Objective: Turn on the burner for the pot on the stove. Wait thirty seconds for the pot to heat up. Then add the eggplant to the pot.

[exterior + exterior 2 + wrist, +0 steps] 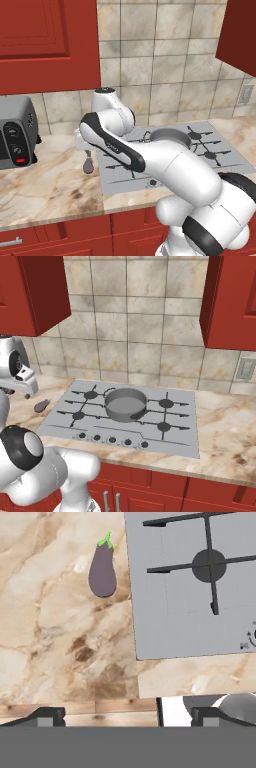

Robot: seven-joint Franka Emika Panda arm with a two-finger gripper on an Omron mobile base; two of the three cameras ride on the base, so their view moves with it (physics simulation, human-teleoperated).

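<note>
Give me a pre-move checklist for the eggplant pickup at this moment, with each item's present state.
1. Gripper open and holding nothing: ok; the fingertips stand wide apart in the hand view.
2. Eggplant lying free on the counter, left of the stove, nothing on it: ok.
3. Gripper centred over the eggplant: not ok; in the hand view it sits well above and to one side of the fingertips.
4. Pot on the stove and open to receive it: ok; I see nothing inside.
5. Burner under the pot lit: cannot tell; no flame shows and the knobs are too small to read.
</note>
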